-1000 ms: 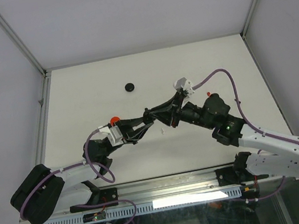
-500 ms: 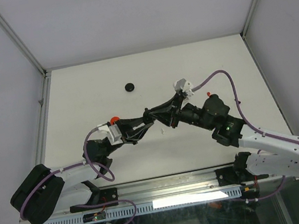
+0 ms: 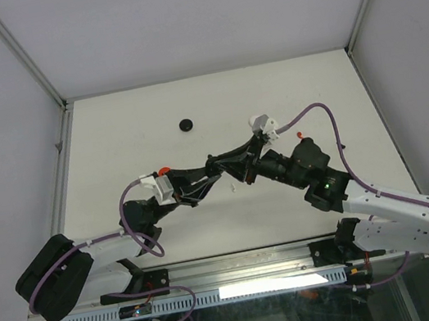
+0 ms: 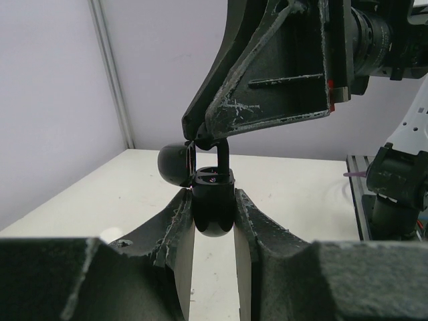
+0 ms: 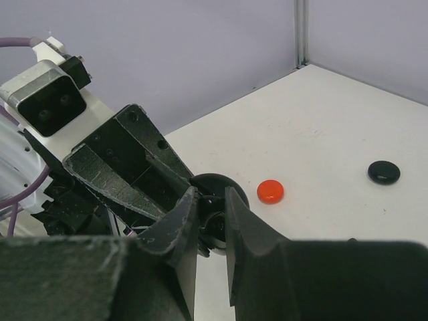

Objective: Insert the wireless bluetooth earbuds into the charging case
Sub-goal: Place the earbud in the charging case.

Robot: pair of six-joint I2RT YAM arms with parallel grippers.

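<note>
My left gripper [image 4: 214,200] is shut on the black charging case [image 4: 214,212], held above the table with its rounded lid [image 4: 175,164] hanging open to the left. My right gripper [image 5: 211,200] comes down from above and is shut on a black earbud [image 4: 222,155], whose stem stands at the case's open top. In the top view both grippers meet at the table's middle: the left gripper [image 3: 210,171] and the right gripper [image 3: 216,161]. A tiny white bud-like speck [image 3: 234,190] lies on the table just below them.
A red round disc [image 3: 164,170] lies beside the left wrist and also shows in the right wrist view [image 5: 271,191]. A black round disc [image 3: 186,124] lies farther back, and shows in the right wrist view [image 5: 384,172]. Walls enclose the white table [image 3: 109,129].
The left wrist has hardly moved. The two grippers stay joined at the same spot, still holding case and earbud.
</note>
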